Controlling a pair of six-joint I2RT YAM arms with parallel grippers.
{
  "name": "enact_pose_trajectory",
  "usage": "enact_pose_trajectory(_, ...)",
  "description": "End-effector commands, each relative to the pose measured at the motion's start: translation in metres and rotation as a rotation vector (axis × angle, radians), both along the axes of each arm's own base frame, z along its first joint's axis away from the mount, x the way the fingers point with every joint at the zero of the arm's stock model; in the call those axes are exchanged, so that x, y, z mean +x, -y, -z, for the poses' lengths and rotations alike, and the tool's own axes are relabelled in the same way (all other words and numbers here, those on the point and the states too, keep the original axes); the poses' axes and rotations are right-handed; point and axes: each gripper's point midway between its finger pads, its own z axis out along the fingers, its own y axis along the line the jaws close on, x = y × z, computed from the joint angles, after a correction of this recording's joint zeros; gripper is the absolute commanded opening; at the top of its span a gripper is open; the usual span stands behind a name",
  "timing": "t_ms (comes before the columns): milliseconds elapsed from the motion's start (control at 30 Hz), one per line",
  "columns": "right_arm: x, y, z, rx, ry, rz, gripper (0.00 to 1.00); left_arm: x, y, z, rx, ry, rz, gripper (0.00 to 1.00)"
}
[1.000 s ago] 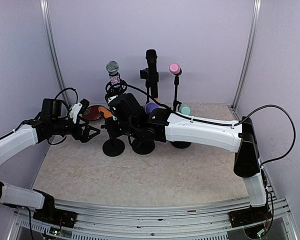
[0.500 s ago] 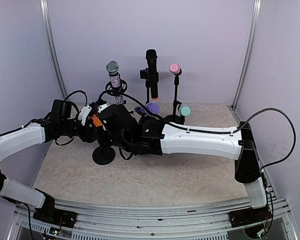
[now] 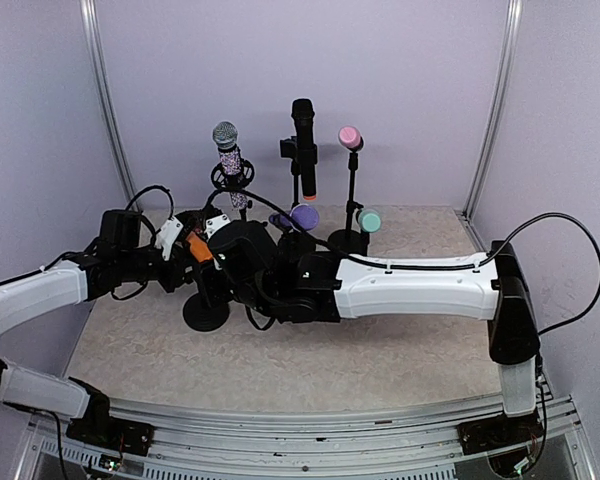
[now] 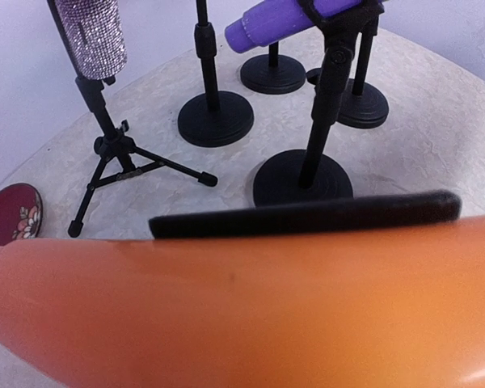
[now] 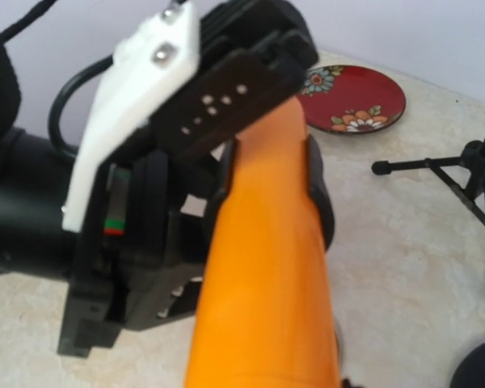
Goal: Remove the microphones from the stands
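Note:
The orange microphone (image 3: 202, 248) leans left on its black stand (image 3: 205, 312). My left gripper (image 3: 185, 250) is shut on the stand, just under the clip. In the right wrist view, the stand's black clip hugs both sides of the orange microphone (image 5: 267, 275). In the left wrist view the orange microphone (image 4: 242, 307) fills the lower half, with one edge of the stand's clip lying along it. My right gripper (image 3: 225, 262) is closed on the microphone's body at the stand top; its fingertips are hidden beneath it.
Behind stand a sparkly microphone on a tripod (image 3: 227, 150), a black microphone (image 3: 303, 140), a pink one (image 3: 350, 137), a purple one (image 3: 303, 216) and a teal one (image 3: 370, 220), each on a stand. A red flowered plate (image 5: 352, 97) lies at the back left.
My left gripper closed on the orange microphone's stand. The right arm drew the stand left and nearer.

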Motion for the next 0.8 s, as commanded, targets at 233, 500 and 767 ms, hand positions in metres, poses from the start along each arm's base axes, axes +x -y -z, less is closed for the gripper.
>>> enact_pose_trajectory(233,-0.043,0.052,-0.076,0.083,0.035,0.0,0.0,0.026,-0.023,-0.005,-0.008,0.051,-0.158,0.03)
enact_pose_trajectory(500,-0.053,0.084,-0.077,0.074,0.014,0.013,0.0,0.02,-0.015,0.001,-0.042,0.043,-0.121,0.0)
enact_pose_trajectory(767,-0.072,0.1,-0.097,0.084,0.016,-0.013,0.0,0.027,-0.019,0.015,-0.021,0.021,-0.156,0.0)
